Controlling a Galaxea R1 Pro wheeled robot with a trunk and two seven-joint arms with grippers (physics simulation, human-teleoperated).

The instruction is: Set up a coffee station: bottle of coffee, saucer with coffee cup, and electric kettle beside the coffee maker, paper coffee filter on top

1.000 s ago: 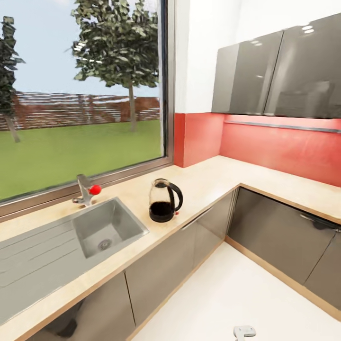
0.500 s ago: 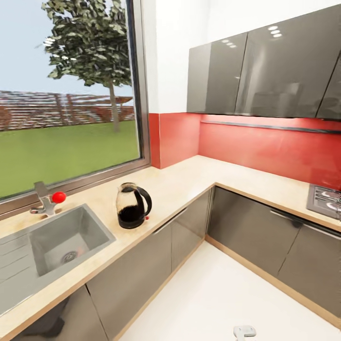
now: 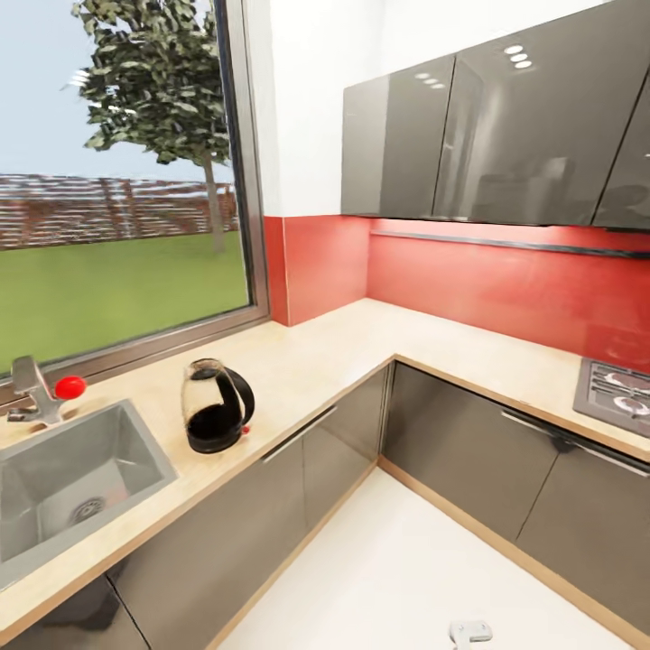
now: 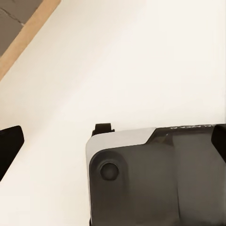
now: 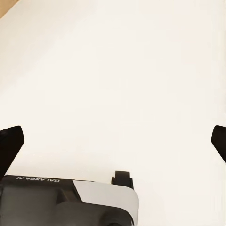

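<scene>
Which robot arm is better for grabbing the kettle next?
Probably the left. The electric kettle stands on the countertop toward the robot's left, by the sink. Both jaws hang open and empty over the floor.

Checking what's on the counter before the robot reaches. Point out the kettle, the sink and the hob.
kettle (image 3: 215,408): head view, on its glass body.
sink (image 3: 135,431): head view, on its right rim.
hob (image 3: 616,395): head view, on its top plate.

Beige L-shaped countertop (image 3: 343,352) with electric kettle (image 3: 215,406) upright beside the sink (image 3: 68,469), stovetop (image 3: 618,393) far right.
</scene>
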